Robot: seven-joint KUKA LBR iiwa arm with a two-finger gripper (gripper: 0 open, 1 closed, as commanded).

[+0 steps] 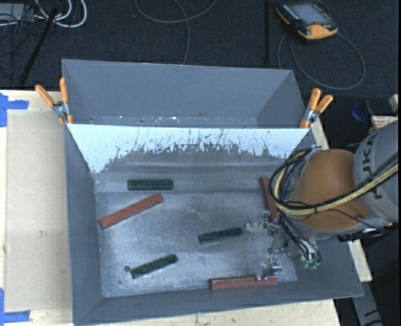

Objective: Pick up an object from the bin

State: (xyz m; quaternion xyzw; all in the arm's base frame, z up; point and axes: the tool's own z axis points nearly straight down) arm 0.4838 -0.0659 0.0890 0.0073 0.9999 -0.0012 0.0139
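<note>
At the bin's right side: the gripper (264,248) hung low over the floor of the grey bin (186,107).
Fingers: they stood apart, with nothing between them; the nearer finger (269,272) was just at the right end of the near brown bar (244,283).
Near brown bar: it lay flat along the near wall, at the right.
Middle green bar (220,235): it lay flat just left of the farther finger; contact could not be told.
Leaning brown bar (264,190): it rested against the right wall, behind the gripper.
Left part: a green bar (154,266) lay well apart; a long brown bar (131,210) and a far green bar (150,185) lay close together.
</note>
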